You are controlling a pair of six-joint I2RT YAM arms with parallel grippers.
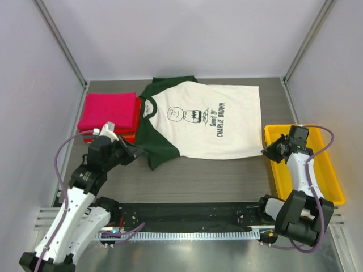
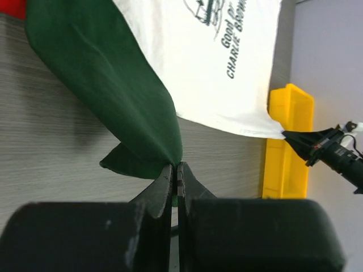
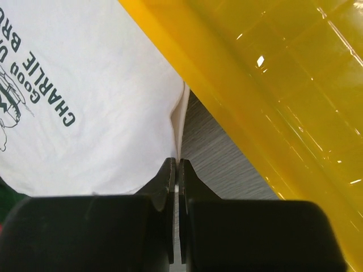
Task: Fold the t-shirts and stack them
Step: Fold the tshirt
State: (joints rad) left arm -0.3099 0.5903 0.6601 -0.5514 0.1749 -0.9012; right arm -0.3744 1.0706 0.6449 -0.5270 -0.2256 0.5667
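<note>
The cream t-shirt [image 1: 215,122] lies flat mid-table with its long axis running left to right: collar to the left, hem toward the yellow tray [image 1: 332,181]. The left gripper [image 2: 176,168] pinches the green sleeve [image 2: 108,85]. The right gripper [image 3: 176,162] pinches the hem's near corner, just beside the tray wall. At far left a folded pink shirt [image 1: 108,110] sits on a red shirt [image 1: 129,137]. The right arm [image 1: 300,164] hangs over the tray, hiding much of its floor, so I can't tell what it holds.

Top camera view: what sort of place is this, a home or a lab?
Likely a lab test cell: plain white walls on metal posts, a grey table, and robot arms bolted to a rail at its edge.
</note>
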